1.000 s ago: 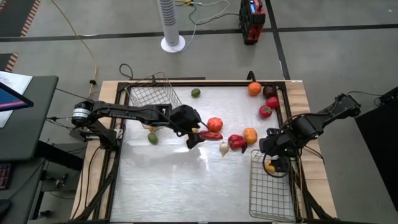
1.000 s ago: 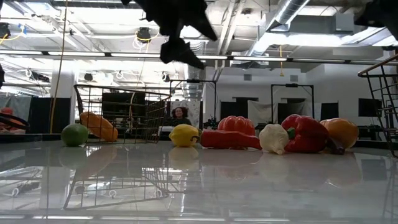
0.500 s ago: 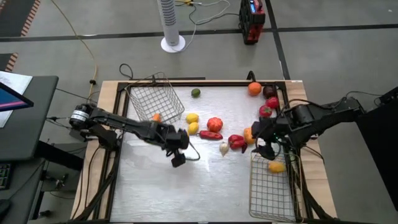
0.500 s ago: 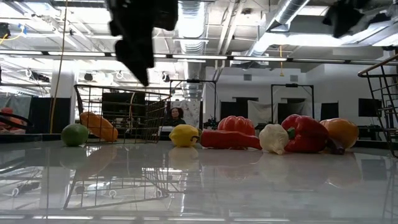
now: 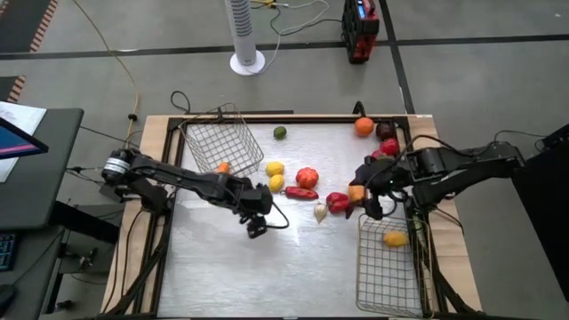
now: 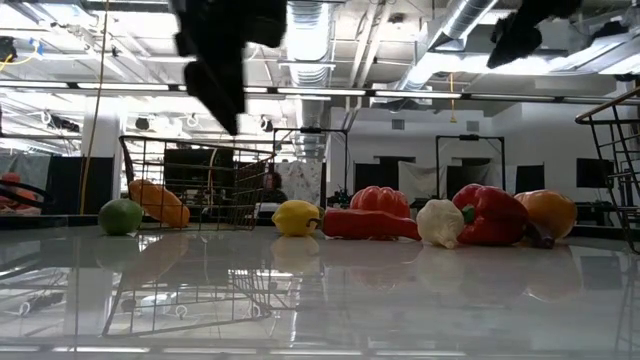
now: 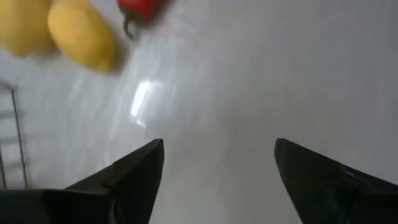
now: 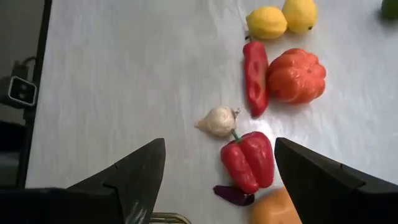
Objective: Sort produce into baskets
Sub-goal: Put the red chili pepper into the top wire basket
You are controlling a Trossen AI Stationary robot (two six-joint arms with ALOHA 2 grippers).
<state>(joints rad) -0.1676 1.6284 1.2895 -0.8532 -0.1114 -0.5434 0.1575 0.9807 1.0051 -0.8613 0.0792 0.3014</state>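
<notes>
On the table (image 5: pixel 267 276), one basket (image 5: pixel 220 142) stands upright at the far left corner with a carrot (image 5: pixel 223 167) at its near side; the other basket (image 5: pixel 389 267) sits at the near right with a lemon (image 5: pixel 396 238) in it. Between them lie two lemons (image 5: pixel 276 174), a tomato (image 5: pixel 308 177), a long pepper (image 5: pixel 302 193), garlic (image 5: pixel 320 212) and a bell pepper (image 5: pixel 338 203). The left tool (image 5: pixel 257 227) hangs near the middle, left of the garlic; the right tool (image 5: pixel 369 191) hangs just right of the bell pepper.
</notes>
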